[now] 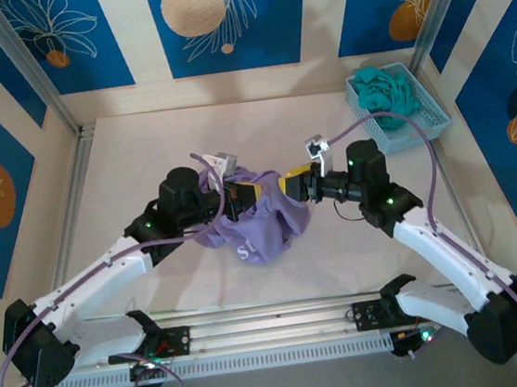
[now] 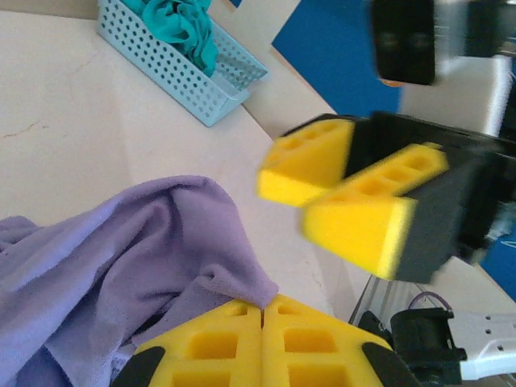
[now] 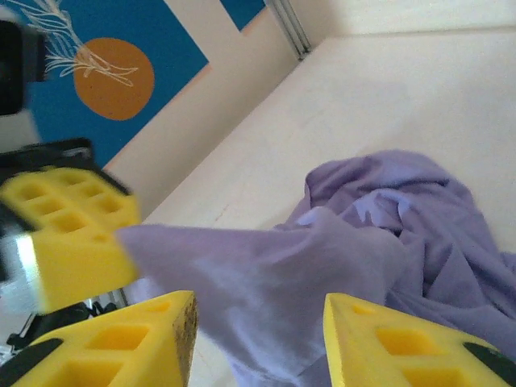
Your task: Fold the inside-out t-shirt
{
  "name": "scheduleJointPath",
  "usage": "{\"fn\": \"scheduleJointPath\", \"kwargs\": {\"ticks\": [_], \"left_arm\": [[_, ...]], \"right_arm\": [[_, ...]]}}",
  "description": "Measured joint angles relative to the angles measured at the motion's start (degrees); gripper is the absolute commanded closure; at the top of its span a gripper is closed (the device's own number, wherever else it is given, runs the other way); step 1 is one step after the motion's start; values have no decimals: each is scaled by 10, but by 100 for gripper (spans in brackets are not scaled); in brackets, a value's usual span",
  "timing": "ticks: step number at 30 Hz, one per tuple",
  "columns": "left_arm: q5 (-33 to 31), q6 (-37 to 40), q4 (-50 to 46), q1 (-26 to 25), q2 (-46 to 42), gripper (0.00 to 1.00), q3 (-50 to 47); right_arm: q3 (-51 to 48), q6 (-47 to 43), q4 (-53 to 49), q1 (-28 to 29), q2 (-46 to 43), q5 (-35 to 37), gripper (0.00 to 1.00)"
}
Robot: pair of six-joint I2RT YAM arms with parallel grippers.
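Left wrist camera, closest in: the left gripper [image 2: 262, 310] has its yellow pads pressed together on a fold of the inside-out t-shirt [image 2: 121, 266], and the lavender cloth trails away from the pinch in a loose heap. Just past it hangs the right gripper [image 2: 347, 193], blurred, with its jaws standing apart. From its own camera, the stretched cloth runs across the gap between the pads without being clamped. Seen from above, the shirt hangs bunched over the middle of the table [image 1: 132, 152], lifted high between the two wrists and nowhere near flat.

I'd judge this to be a re-grip while spreading the garment, early in the job. To do it well, the right arm should pick a clean edge, hem or shoulder seam, rather than a wad of layers. It should close fully, and then both arms should draw apart so the cloth opens. Far back on the right, a blue basket [image 1: 419, 128] holds a teal garment [image 1: 382, 91], well apart.
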Motion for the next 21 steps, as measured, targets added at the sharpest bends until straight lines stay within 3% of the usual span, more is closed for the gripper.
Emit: {"fn": "scheduleJointPath", "kwargs": {"ticks": [6,15,16,19,21], "left_arm": [[-6,-4,-19,0,1,100,13],[-6,-2,-34,0,0,100,28],[-6,-2,-35,0,0,100,28],[-6,-2,-42,3,-1,100,29],[-6,-2,-52,9,-6,100,29]], "right_arm": [[-43,-35,31,59,-29,3,55],[-64,-56,105,96,77,33,53],[-64,-56,114,96,88,33,59],[-63,-61,131,96,105,34,92],[-63,-67,131,90,107,33,100]]}}
